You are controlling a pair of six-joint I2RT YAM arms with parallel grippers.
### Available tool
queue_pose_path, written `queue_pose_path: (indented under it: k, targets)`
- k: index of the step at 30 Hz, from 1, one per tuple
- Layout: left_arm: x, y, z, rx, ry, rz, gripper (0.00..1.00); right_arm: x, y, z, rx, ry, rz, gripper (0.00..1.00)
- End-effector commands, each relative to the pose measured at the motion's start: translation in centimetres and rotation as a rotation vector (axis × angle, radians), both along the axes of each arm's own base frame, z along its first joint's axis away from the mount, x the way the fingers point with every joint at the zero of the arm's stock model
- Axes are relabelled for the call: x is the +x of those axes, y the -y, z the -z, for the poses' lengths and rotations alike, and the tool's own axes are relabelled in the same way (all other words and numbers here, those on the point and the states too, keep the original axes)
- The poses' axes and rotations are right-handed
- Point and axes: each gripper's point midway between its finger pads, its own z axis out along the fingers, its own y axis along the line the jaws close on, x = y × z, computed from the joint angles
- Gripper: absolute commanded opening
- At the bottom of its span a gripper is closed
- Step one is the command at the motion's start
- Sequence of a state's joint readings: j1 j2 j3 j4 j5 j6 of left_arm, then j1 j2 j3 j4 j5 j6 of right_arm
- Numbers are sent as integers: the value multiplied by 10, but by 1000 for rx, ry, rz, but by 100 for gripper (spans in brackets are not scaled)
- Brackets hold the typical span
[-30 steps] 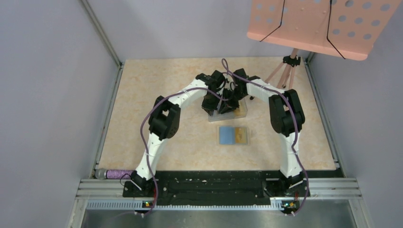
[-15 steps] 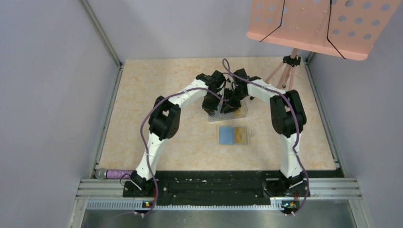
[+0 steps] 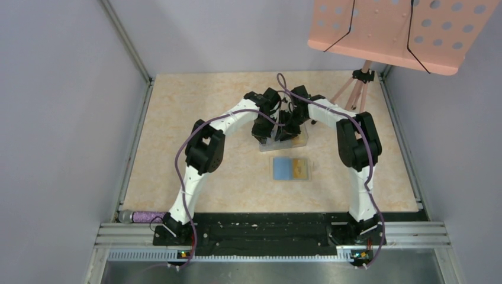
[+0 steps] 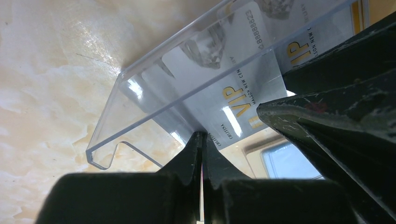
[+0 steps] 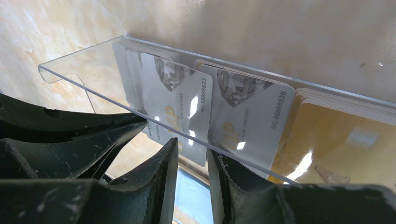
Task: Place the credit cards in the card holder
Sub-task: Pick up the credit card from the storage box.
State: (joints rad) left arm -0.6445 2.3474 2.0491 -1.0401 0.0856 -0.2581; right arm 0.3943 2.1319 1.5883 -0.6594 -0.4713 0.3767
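A clear plastic tray (image 3: 299, 141) at mid table holds upright credit cards, silvery stacks (image 5: 247, 119) and yellow-orange ones (image 5: 336, 140). One silvery VIP card (image 4: 224, 98) sticks out below the tray's front lip. My left gripper (image 4: 201, 137) is shut on that card's lower edge. The right gripper (image 5: 191, 151) stands open by a narrow gap, with the card's corner (image 5: 196, 140) between its fingers and apart from both. The card holder (image 3: 290, 168) lies open just in front of the tray, blue and gold cards in it; its blue cards also show in both wrist views.
A pink perforated music stand (image 3: 402, 29) hangs over the back right corner, its tripod legs (image 3: 354, 90) on the table behind the right arm. Grey walls close in both sides. A purple object (image 3: 142, 216) lies by the left arm's base.
The right gripper's jaws have parted a little and its wrist has shifted slightly towards the back. The left arm and the tray have stayed put.
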Motion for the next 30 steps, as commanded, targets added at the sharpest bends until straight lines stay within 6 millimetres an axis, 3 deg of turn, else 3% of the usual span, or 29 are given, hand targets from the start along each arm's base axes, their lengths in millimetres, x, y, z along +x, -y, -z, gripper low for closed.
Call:
queue_pose_path:
  k: [1, 6, 14, 21, 27, 30]
  targets:
    - [-22, 11, 15, -9, -60, 64, 0, -11, -3, 15, 8, -46, -21, 30]
    - [-22, 17, 15, -38, -65, 59, 0, -4, -14, -4, 172, -32, 34, 31]
    - [-26, 20, 19, -50, -84, 55, 0, -4, -10, -16, 366, -53, 120, 27]
    - [-25, 18, 20, -49, -80, 53, 0, -4, -12, -19, 383, -54, 110, 5]
    - [-24, 17, 19, -42, -74, 51, 0, -10, -12, -8, 372, -87, 97, 6]
    - [-22, 15, 14, -33, -56, 46, 0, -7, -10, -10, 351, -66, 97, 0]
